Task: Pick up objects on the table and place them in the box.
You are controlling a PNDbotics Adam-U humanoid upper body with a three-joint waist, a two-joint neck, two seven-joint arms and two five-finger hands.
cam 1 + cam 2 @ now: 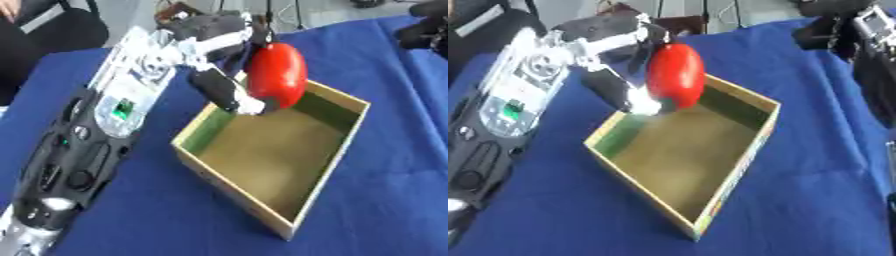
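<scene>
**Red fruit over the box**

The left hand (219, 55) is gripping a red fruit (276, 75), fingers curled around it, holding it above the far left corner of the wooden box (328, 170) on the blue cloth (157, 210). The right arm (872, 60) is showing at the right edge, its fingers impossible to make out.

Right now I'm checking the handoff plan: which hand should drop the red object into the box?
Left. The left hand already holds the red object above the box; the right arm sits aside.
</scene>
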